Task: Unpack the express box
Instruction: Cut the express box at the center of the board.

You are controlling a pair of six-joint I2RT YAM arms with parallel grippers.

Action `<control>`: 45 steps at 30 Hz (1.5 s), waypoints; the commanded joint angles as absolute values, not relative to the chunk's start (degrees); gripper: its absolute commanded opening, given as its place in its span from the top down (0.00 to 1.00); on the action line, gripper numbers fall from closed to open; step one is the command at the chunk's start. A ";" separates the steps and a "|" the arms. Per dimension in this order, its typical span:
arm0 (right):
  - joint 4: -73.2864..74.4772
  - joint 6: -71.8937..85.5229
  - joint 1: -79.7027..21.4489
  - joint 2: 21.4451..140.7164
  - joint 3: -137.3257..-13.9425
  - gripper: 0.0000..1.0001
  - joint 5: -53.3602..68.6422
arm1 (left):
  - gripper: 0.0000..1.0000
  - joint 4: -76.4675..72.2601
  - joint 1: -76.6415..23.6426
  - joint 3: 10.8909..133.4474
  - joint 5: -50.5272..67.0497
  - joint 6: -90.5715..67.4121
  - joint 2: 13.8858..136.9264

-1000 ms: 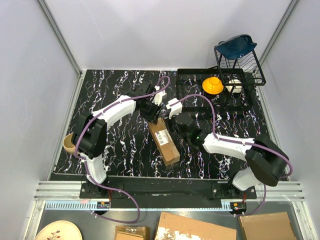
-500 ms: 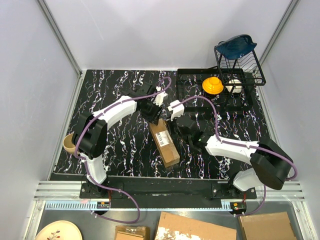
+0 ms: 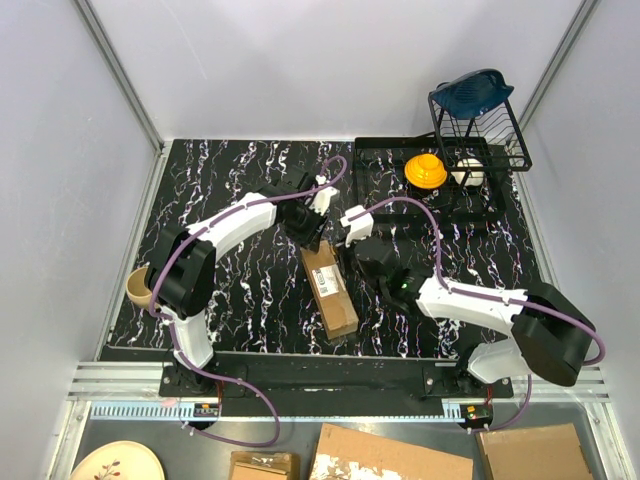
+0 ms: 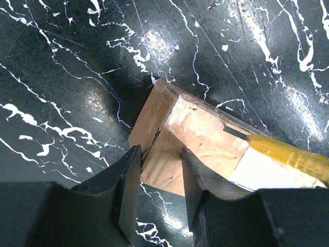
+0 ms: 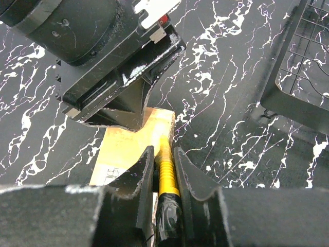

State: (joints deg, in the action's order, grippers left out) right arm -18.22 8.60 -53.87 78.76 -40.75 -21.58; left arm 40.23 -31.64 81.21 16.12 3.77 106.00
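– Right claw (image 5: 163, 154) is clamped on the yellow utility knife (image 5: 165, 177), its blade tip resting on the express box (image 3: 329, 285) near the far end. Left claw (image 4: 160, 167)?
– Part-spread over that same far end. Whether it pinches cardboard, I cannot tell. The box lies on the counter (image 3: 230, 180) between the 2 arms.
– Progress?
– Early, I judge: flaps look shut and no cut shows. Slitting, opening and emptying are left.
– Room?
– The box's whole length runs toward the near edge, and the wire rack (image 3: 480, 110) stands well apart.

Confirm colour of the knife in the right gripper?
Utility knife is yellow with a black end; clearest in right wrist view.
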 commanded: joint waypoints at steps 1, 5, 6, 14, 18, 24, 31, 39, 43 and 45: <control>-11.52 10.98 -55.81 76.82 -38.67 1.00 -21.09 | 0.62 40.69 -31.73 79.81 10.46 3.96 108.46; -10.11 12.04 -56.60 75.42 -37.97 1.00 -21.53 | 0.63 40.78 -31.90 79.72 10.11 3.87 108.81; -9.67 12.30 -56.69 75.15 -37.88 1.00 -21.71 | 0.63 40.69 -31.99 79.89 10.11 3.87 108.90; -6.51 14.59 -58.80 73.56 -37.71 1.00 -22.67 | 0.68 41.04 -32.78 80.16 8.97 3.78 109.51; -6.15 15.47 -59.24 73.83 -37.53 1.00 -23.38 | 0.77 41.04 -33.13 80.07 9.32 3.60 109.77; -3.96 16.52 -59.85 73.30 -38.23 1.00 -23.47 | 0.96 41.13 -33.40 79.98 8.00 3.52 110.39; 3.07 19.59 -62.92 70.76 -39.46 1.00 -25.66 | 1.00 41.13 -33.66 80.07 5.55 2.64 111.53; 6.59 22.15 -65.21 70.66 -40.16 1.00 -27.16 | 1.00 41.57 -34.54 80.68 1.94 1.85 113.12; 7.64 22.41 -65.57 71.37 -41.48 1.00 -27.42 | 1.00 41.14 -35.07 79.89 0.97 1.50 113.20; 8.35 22.76 -65.92 71.37 -42.27 1.00 -27.68 | 1.00 40.87 -35.24 79.28 0.44 1.58 113.55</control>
State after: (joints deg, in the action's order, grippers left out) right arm -1.28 20.03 -63.02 70.91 -40.53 -32.05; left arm 41.56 -35.62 83.00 14.41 -0.08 107.48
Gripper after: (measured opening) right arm 0.237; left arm 0.248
